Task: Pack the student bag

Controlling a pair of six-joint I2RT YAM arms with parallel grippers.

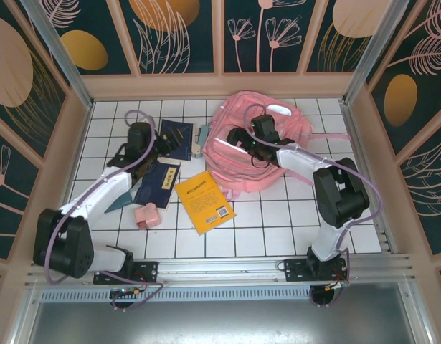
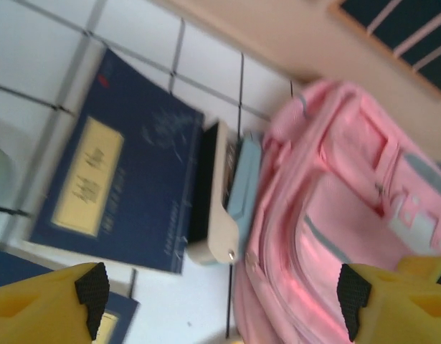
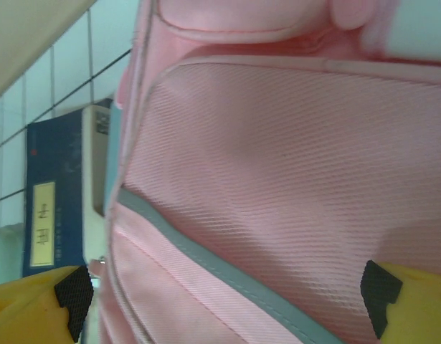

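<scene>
A large pink student bag (image 1: 295, 129) lies flat on the far side of the white tiled table (image 1: 277, 222), slightly right of centre. The right gripper (image 3: 227, 301) hangs over the bag's front, fingers spread wide. The left gripper (image 2: 221, 294), also spread, hovers above a navy book (image 2: 127, 186) beside the bag.

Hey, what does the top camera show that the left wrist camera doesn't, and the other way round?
Top view adds the yellow book, the small pink box and the right gripper over the student bag. Left wrist view adds a close look at the pale label on the navy book and a small round stud on the beige-and-blue case. Both share the bag, that navy book and the case between them.
</scene>
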